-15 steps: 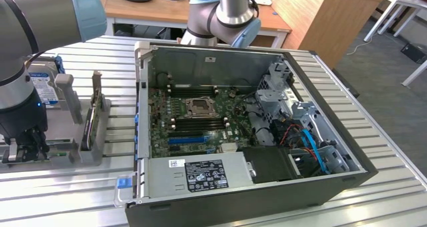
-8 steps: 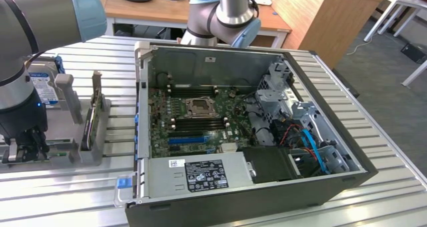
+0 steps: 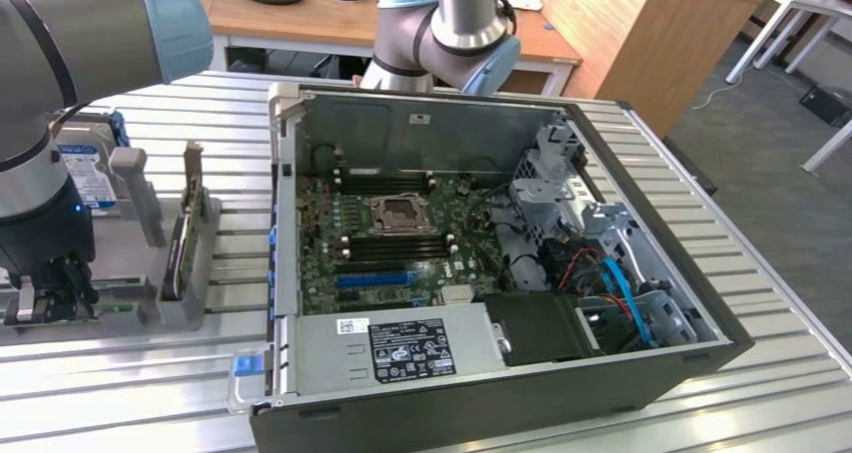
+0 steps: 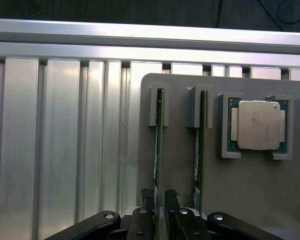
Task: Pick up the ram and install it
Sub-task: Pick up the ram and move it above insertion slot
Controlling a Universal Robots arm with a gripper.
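1. The claw [image 4: 159, 198] straddles the ram [image 4: 158, 145], which stands upright in the grey holder [image 4: 180, 165]; we cannot tell if it pinches.
2. A second stick [image 4: 198, 150] stands just beside the claw, with a processor [image 4: 255, 125] beyond.

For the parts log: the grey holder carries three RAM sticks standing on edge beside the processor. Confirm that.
Not three. The wrist view shows two: a RAM stick and a second RAM stick, standing on edge in the grey holder beside the processor.
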